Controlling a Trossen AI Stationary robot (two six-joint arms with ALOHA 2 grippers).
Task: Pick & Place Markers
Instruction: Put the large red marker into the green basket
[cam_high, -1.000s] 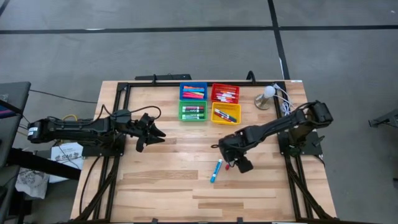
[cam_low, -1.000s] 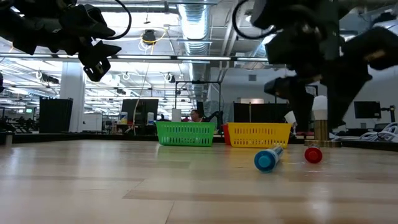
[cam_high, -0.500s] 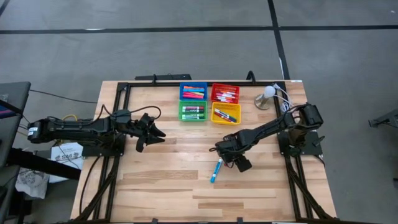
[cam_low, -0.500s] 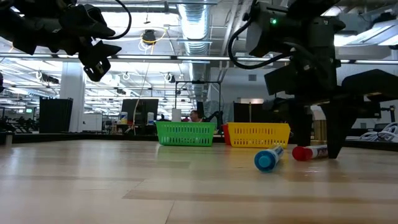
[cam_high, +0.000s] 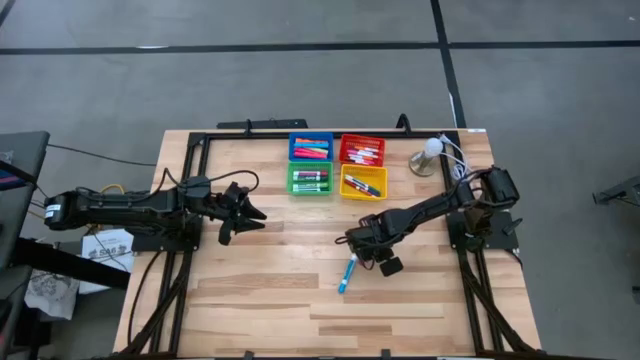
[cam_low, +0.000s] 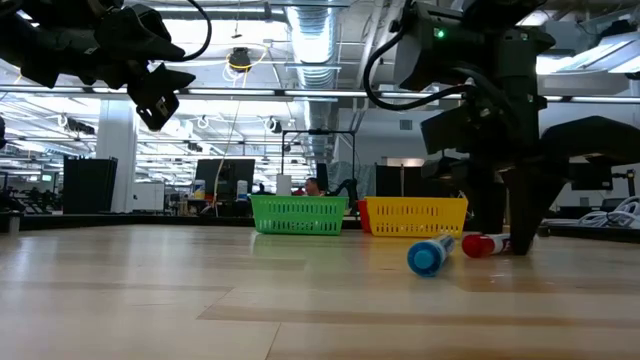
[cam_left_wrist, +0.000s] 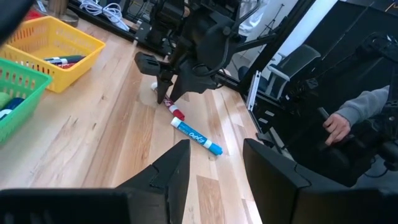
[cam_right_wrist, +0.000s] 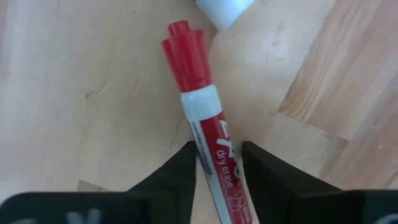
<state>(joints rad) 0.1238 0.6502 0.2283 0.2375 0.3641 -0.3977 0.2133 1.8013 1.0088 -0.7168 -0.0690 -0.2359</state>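
Observation:
A red-capped marker (cam_right_wrist: 200, 112) lies on the wooden table right of its middle, with my right gripper (cam_right_wrist: 217, 180) shut on it. My right gripper (cam_low: 512, 245) points down at the table. A blue marker (cam_high: 348, 273) lies flat just beside it, toward the near edge. More markers fill several small bins (cam_high: 336, 165) at the far middle. My left gripper (cam_high: 250, 215) hangs open above the table's left part, far from the markers, with nothing between its fingers (cam_left_wrist: 180, 174). My right gripper pinches the red marker's printed barrel (cam_right_wrist: 219, 155) between its two fingers, behind the white band below the cap. The fingers (cam_right_wrist: 258, 168) come from above, pointing down, and lie across the marker. The marker lies flat on the table.
A blue bin (cam_high: 311, 147), a red bin (cam_high: 362, 150), a green bin (cam_high: 310, 179) and a yellow bin (cam_high: 363, 183) stand close together. A white lamp-like thing with cables (cam_high: 428, 155) sits at the far right. A person's hand (cam_left_wrist: 339, 127) shows beyond the table.
My right gripper has sunk to the table over the red marker and its fingers have shut on the barrel. The marker has slid and turned a little toward the blue marker and stays on the table. The blue marker has kept still.

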